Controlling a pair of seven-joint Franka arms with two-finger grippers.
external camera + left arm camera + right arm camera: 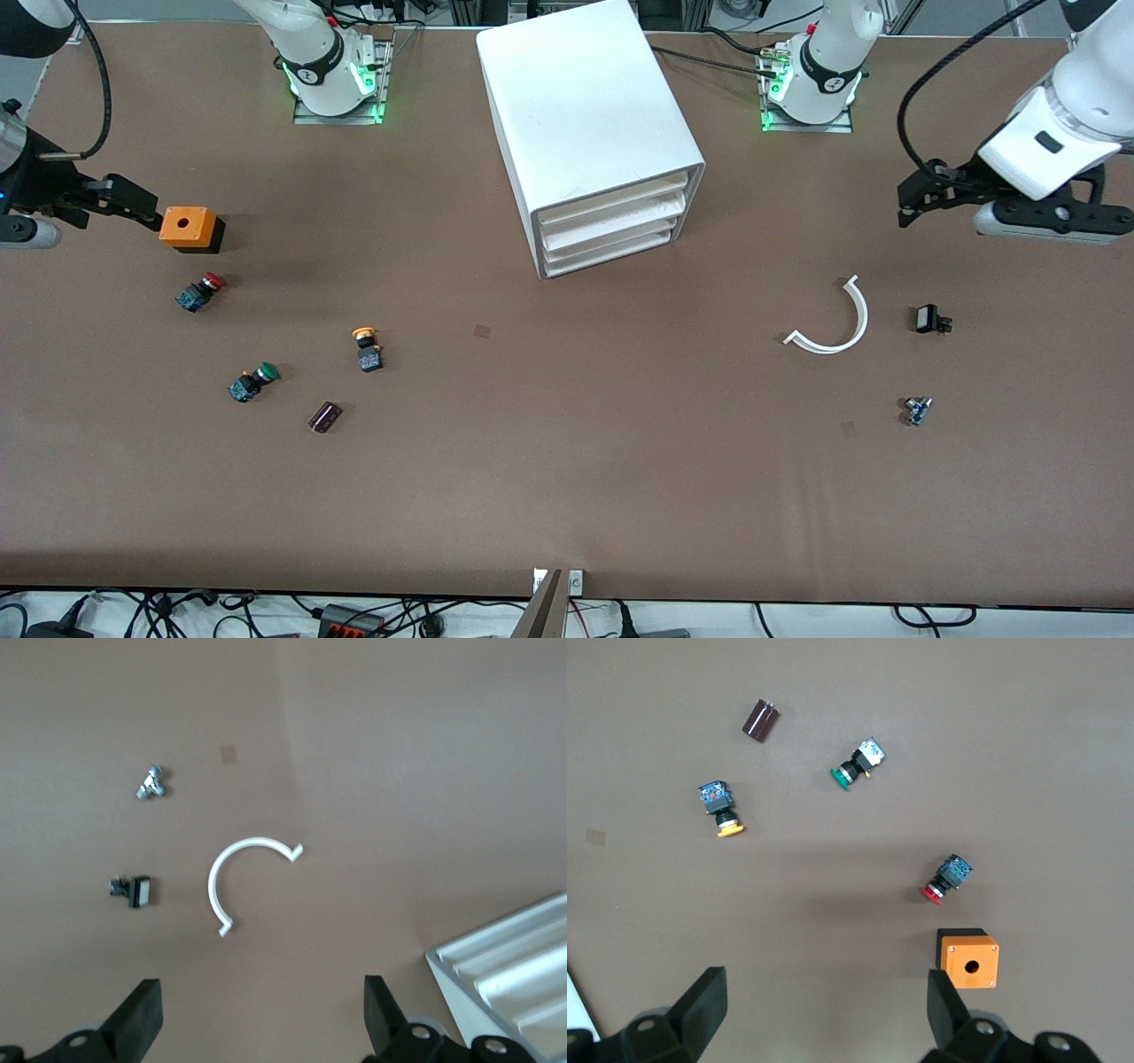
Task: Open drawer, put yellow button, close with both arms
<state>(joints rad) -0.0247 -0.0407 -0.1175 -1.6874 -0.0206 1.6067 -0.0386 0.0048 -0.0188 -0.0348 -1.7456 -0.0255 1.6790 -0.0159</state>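
The white cabinet (589,124) stands mid-table near the bases, with all three drawers shut; the drawer (611,198) is the top one. The yellow button (366,347) (722,808) lies on its side on the brown table, toward the right arm's end. My right gripper (133,200) (827,1001) hangs open and empty over the table next to an orange box, well apart from the yellow button. My left gripper (907,198) (263,1010) hangs open and empty over the left arm's end, with a corner of the cabinet (505,961) showing in its wrist view.
An orange box (188,227), a red button (202,292), a green button (252,383) and a dark cylinder (324,416) lie around the yellow button. A white curved strip (833,323), a small black part (930,319) and a small metal part (917,410) lie toward the left arm's end.
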